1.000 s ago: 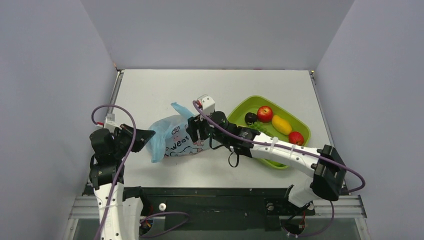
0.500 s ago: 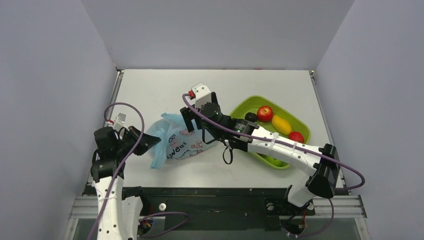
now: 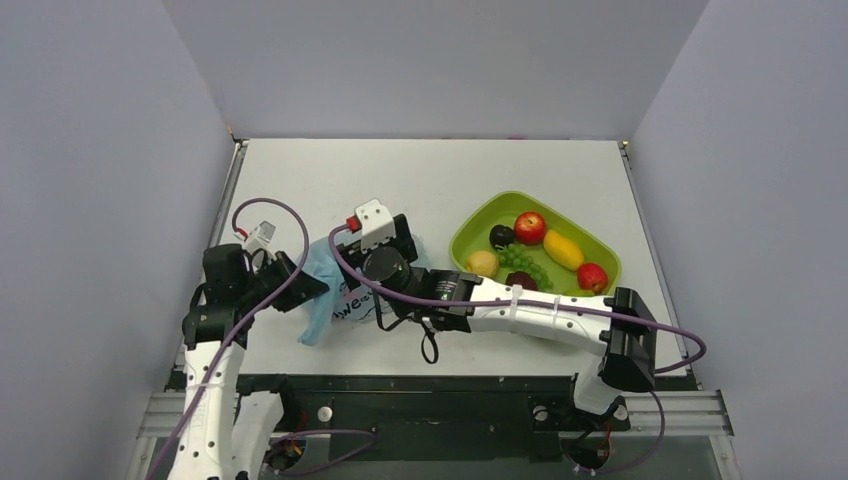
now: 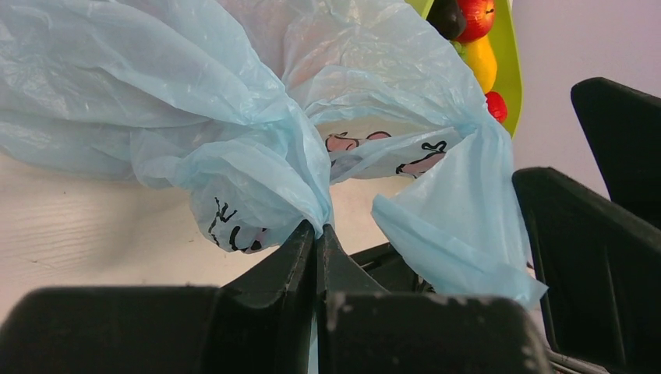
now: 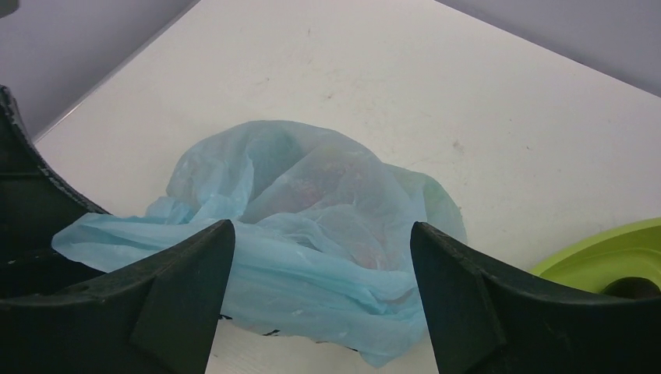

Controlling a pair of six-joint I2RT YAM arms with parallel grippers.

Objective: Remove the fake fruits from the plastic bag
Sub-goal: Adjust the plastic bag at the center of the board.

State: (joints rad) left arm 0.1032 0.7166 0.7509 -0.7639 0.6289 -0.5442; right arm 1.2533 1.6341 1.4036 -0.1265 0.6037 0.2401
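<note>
Bag (image 4: 234, 101) clamped in left pincer (image 4: 317, 234); tray (image 4: 513, 62) beyond

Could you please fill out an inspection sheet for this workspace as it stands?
Surface: white table, faint scuffs.
Job's things: plastic bag crumpled at left-centre; fake fruits not clearly visible, only a reddish tint through the film.
Clutter: green tray holding red apple, mango, lemon, green grapes, dark fruits.
End effectors: left end effector shut on a pinch of the bag; right end effector open, over the bag.
Cables: purple cables loop off both arms.
Surroundings: plain walls on three sides; nothing else seen.
</note>
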